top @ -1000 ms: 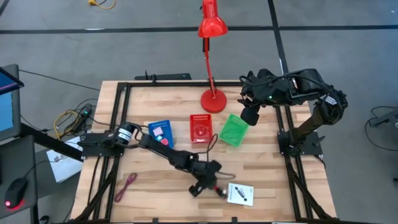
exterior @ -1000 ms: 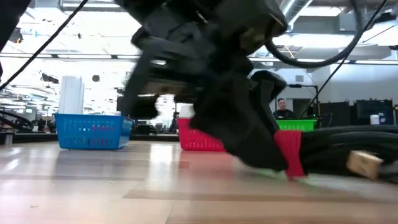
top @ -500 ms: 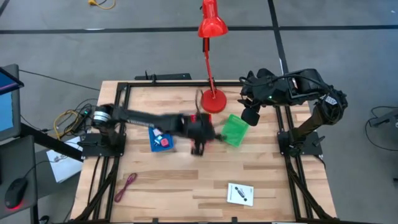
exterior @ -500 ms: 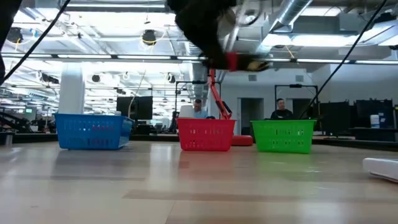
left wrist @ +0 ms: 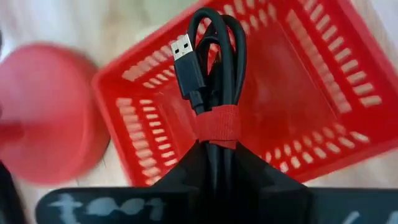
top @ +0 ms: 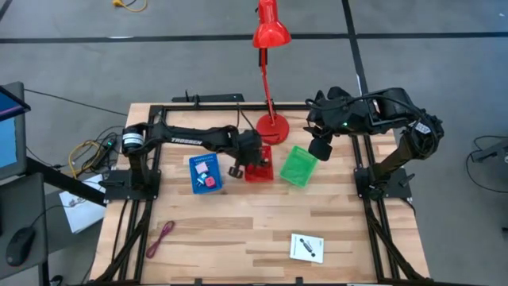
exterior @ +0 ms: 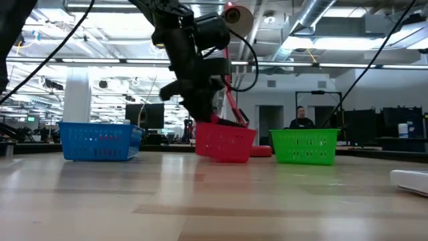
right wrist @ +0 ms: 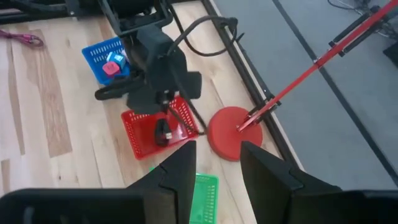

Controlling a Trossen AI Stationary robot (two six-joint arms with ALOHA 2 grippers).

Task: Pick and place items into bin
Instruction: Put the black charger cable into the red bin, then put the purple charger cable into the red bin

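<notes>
The coiled black USB cable with a red strap (left wrist: 214, 93) hangs pinched in the left gripper (left wrist: 217, 163), fingers clamped on the bundle just under the strap, plug end leading. In the left wrist view its long axis runs straight out from the fingers, and the open red plastic mesh basket (left wrist: 323, 81) fills the view directly beyond it. That is the relation that counts: the cable sits over the basket's mouth, so the drop looks like a plain release, though the low view suggests the gripper (exterior: 200, 110) is right at the rim and the basket (exterior: 225, 142) is slightly tipped.

On the high view's clock face, the red basket (top: 258, 168) lies just off centre toward 12, the left gripper (top: 242, 159) at its 9 o'clock edge. The left arm stretches long and nearly flat across the wooden table (top: 349, 238) from its base at 9 o'clock. The blue mesh basket (top: 205, 173), with a pink cube and small pieces inside, stands at the red one's 9 o'clock; the green mesh basket (top: 298, 166) at its 3.

Still out on the table: the maroon cord (top: 161, 237) toward 7 o'clock, the white card with a black mark (top: 306, 247) toward 5.

The right gripper (top: 319, 148) waits at 2 o'clock by the green basket, fingers parted, holding nothing. The red desk lamp's round base (top: 272, 127) sits at the red basket's 12 o'clock.
</notes>
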